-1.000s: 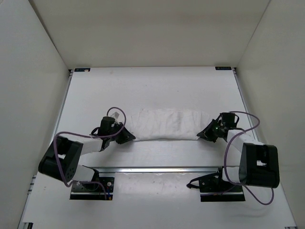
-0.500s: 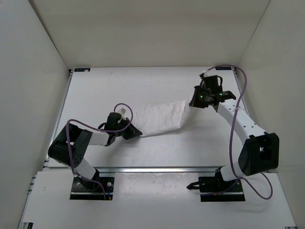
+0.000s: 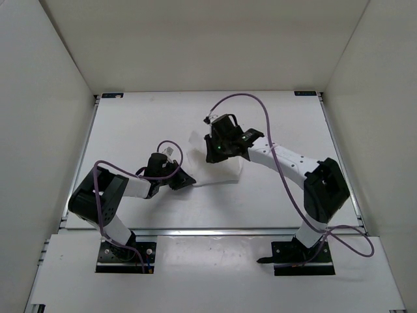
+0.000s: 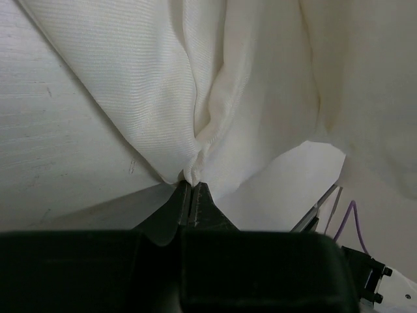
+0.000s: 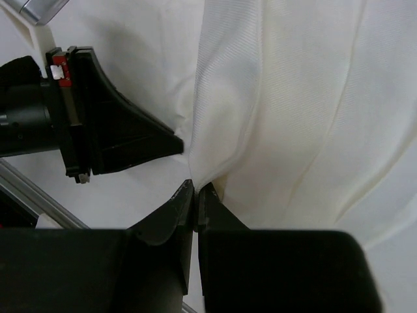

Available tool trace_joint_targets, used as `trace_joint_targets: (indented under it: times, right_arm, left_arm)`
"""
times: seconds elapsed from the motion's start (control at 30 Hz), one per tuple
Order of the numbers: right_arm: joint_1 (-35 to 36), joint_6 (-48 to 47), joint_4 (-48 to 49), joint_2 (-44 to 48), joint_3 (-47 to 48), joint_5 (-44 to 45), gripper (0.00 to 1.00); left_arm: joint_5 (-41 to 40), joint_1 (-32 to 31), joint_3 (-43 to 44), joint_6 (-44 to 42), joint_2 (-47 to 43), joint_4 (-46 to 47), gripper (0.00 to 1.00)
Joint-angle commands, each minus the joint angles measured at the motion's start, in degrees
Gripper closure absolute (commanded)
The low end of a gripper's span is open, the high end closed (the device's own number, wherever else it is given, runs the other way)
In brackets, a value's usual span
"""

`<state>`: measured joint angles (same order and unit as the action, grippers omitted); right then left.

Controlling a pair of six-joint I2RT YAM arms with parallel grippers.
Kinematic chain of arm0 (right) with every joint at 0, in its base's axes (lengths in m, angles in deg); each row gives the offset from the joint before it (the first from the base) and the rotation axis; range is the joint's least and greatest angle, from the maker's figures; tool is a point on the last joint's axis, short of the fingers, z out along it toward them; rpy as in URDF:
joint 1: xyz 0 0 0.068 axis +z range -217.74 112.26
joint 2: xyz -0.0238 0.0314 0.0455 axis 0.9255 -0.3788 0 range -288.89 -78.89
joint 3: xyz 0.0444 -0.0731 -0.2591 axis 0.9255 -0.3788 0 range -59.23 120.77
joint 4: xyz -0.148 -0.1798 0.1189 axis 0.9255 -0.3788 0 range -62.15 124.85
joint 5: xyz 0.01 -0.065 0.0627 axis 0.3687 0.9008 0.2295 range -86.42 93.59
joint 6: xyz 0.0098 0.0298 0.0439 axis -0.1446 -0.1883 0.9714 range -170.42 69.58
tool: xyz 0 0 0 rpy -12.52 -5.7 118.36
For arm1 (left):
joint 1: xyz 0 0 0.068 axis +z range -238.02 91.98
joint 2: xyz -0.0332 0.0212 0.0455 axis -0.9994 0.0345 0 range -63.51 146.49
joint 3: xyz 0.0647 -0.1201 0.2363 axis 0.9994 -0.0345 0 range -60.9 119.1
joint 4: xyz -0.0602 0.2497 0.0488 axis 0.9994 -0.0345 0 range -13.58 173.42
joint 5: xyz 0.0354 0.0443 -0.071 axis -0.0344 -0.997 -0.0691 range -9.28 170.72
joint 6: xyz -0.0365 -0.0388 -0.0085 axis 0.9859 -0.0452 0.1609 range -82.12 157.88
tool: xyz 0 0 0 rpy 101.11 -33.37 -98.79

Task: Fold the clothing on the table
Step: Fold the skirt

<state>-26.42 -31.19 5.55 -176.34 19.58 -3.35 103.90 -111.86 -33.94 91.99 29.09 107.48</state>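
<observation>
Top external view has the thin white ribbed fabric piece (image 3: 221, 173) bunched up near the middle of the big flat white table (image 3: 130, 124). The left gripper (image 3: 187, 180) sits at its near-left corner and the right gripper (image 3: 212, 155) reaches in from the right side over its top. Left wrist cam shows that gripper's jaws pinched tight on a puckered fold of the cloth, which fans out above them. Right wrist cam is pretty much the same deal, with its jaws clamped on a fabric edge and the left gripper's black finger just beside it.
</observation>
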Motion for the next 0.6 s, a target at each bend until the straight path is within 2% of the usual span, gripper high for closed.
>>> trace_joint_targets:
  times: [0.0,0.13,0.23,0.27,0.37,0.43,0.57]
  right_arm:
    - [2.6,2.2,5.8,-2.5,1.3,-2.6,1.00]
    - [4.0,3.7,6.5,-6.8,1.9,-6.0,1.00]
    - [4.6,4.2,6.7,-8.9,2.1,-11.7,0.98]
    - [4.2,3.7,6.9,-9.2,2.1,-14.6,0.94]
    - [4.3,3.7,9.2,-6.9,1.4,-18.5,0.67]
    - [4.1,2.8,10.9,-4.1,-0.3,-20.7,0.61]
    - [0.4,4.1,16.1,4.6,-6.6,-24.1,0.58]
  left_arm:
    - [0.8,-0.4,0.6,0.0,0.0,1.4,1.00]
    - [1.3,0.6,0.2,-0.1,-0.4,1.9,1.00]
    - [1.8,0.5,-0.5,-0.1,-0.8,2.0,0.98]
    - [2.3,0.7,-0.2,0.3,-0.7,2.7,0.92]
    - [2.9,1.6,-1.4,0.9,-1.7,3.4,0.81]
    - [3.2,1.9,-1.8,1.7,-3.2,3.3,0.68]
    - [4.1,2.9,-5.7,3.6,-6.4,5.7,0.57]
